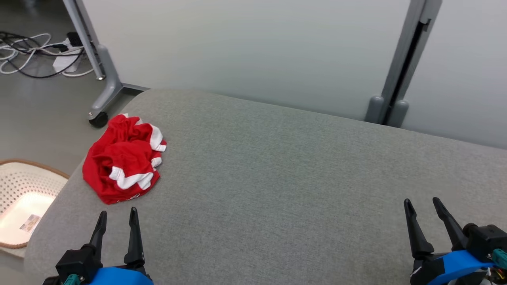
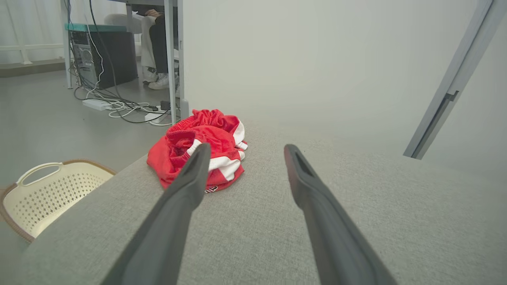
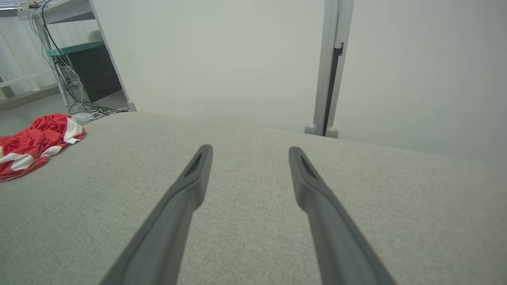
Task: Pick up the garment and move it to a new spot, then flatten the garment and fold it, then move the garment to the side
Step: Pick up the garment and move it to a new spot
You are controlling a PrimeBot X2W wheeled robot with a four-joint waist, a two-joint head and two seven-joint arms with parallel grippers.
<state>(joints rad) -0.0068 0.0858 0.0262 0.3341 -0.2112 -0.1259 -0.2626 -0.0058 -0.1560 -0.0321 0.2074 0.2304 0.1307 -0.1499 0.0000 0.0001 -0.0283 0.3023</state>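
We see the garment (image 1: 122,158), red with white bands, bunched in a crumpled heap at the far left of a grey cushioned surface (image 1: 277,178), close to its left edge. Nothing touches it.

Our left gripper (image 1: 119,211) hovers at the near left, just short of the heap, its jaws spread wide and holding nothing. In the left wrist view the same gripper (image 2: 247,147) points along the cushion with the garment (image 2: 210,130) ahead and a little to the left, one dark finger (image 2: 186,186) overlapping its near edge in that view.

Our right gripper (image 1: 421,201) sits at the near right, well apart from the cloth, its jaws also spread and empty. From the right wrist view it (image 3: 250,148) looks over bare grey fabric, with the garment (image 3: 35,138) far off to the left.

On the floor left of the cushion stands a cream perforated basket (image 1: 23,190) with a brown rim. Beyond the cushion rises a pale partition panel (image 1: 257,47) on grey posts, one with a caster wheel (image 1: 98,118). Cables (image 1: 23,51) lie tangled on the floor at the far left, and the left wrist view shows a seated person's legs (image 2: 158,39) under a desk.
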